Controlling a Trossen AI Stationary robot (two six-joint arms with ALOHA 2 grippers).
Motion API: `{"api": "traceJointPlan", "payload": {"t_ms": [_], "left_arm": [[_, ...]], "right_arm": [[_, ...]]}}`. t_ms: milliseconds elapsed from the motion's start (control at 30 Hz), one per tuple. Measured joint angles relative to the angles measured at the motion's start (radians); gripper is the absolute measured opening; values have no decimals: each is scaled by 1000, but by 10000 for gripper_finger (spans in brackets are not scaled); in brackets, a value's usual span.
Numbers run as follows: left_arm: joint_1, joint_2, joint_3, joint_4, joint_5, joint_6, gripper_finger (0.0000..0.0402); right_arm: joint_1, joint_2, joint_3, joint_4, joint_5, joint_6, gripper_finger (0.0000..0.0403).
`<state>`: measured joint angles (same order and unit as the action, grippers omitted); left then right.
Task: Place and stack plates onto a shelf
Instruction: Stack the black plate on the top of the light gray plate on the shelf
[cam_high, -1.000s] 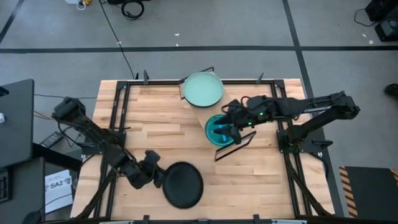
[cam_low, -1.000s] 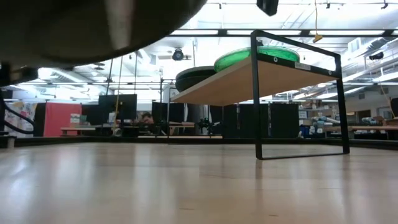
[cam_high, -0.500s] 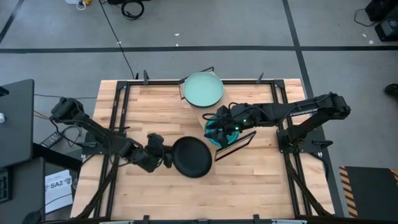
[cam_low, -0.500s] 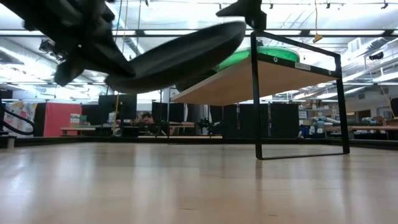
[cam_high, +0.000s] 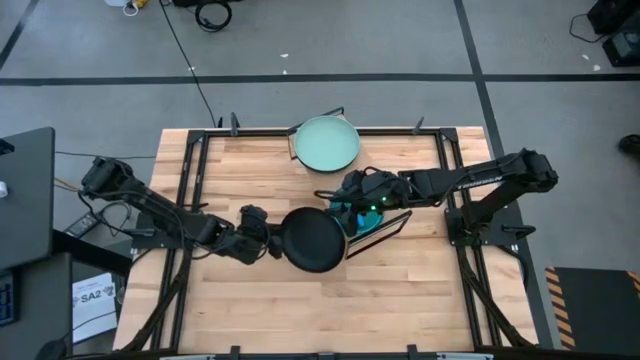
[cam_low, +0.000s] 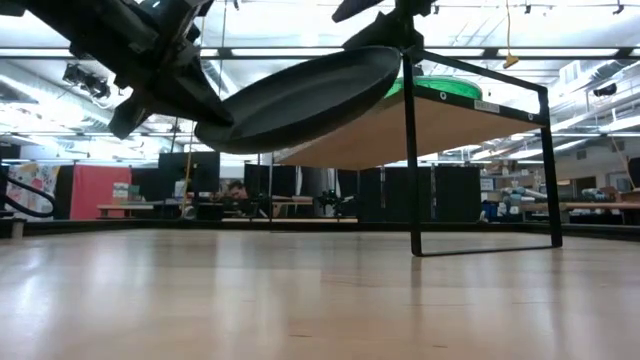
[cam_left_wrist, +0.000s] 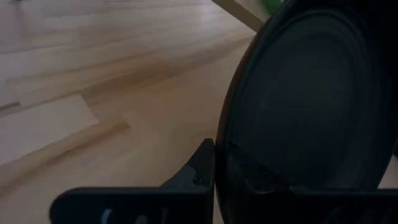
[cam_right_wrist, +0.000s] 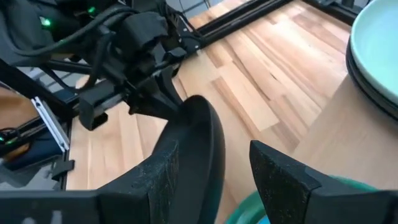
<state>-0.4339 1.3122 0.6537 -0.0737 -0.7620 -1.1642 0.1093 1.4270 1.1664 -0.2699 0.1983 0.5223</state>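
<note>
My left gripper (cam_high: 270, 243) is shut on a black plate (cam_high: 315, 240) and holds it in the air, tilted, just in front of the shelf (cam_low: 400, 130). My right gripper (cam_high: 345, 197) is open above the near end of the shelf. In the right wrist view its fingers stand on either side of the black plate's rim (cam_right_wrist: 205, 134). A teal plate (cam_high: 370, 222) lies on the near end of the shelf, partly hidden by the black plate. A pale green plate (cam_high: 326, 143) lies on the far end, on top of a dark plate (cam_right_wrist: 360, 81). My left gripper pinches the black plate's rim (cam_left_wrist: 227, 155) on the side toward the table's left, coming at it slanting down from the left. The plate is lifted clear and tilted, with its shelf-side edge (cam_low: 390, 55) higher. My right gripper straddles that raised edge from above; I cannot tell whether it touches.
The shelf's black wire end frame (cam_low: 480, 160) stands on the slatted tabletop (cam_high: 250, 170) beside the black plate. Black rails (cam_high: 190, 170) run along the table's left and right sides. Bare tabletop lies to the left of and in front of the shelf.
My left gripper has carried the black plate from near the table's near edge up and toward the shelf, and the plate has tipped with its shelf-side edge higher. My right gripper has moved from over the teal plate toward the table's left, to the black plate's rim.
</note>
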Motion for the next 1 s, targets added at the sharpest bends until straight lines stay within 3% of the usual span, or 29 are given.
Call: {"api": "traceJointPlan", "payload": {"t_ms": [533, 1000], "left_arm": [[1, -127, 0, -23, -5, 76, 18], [1, -127, 0, -17, -4, 73, 31]], "right_arm": [[2, 41, 1, 20, -4, 19, 197], [2, 40, 1, 24, -4, 23, 89]]}}
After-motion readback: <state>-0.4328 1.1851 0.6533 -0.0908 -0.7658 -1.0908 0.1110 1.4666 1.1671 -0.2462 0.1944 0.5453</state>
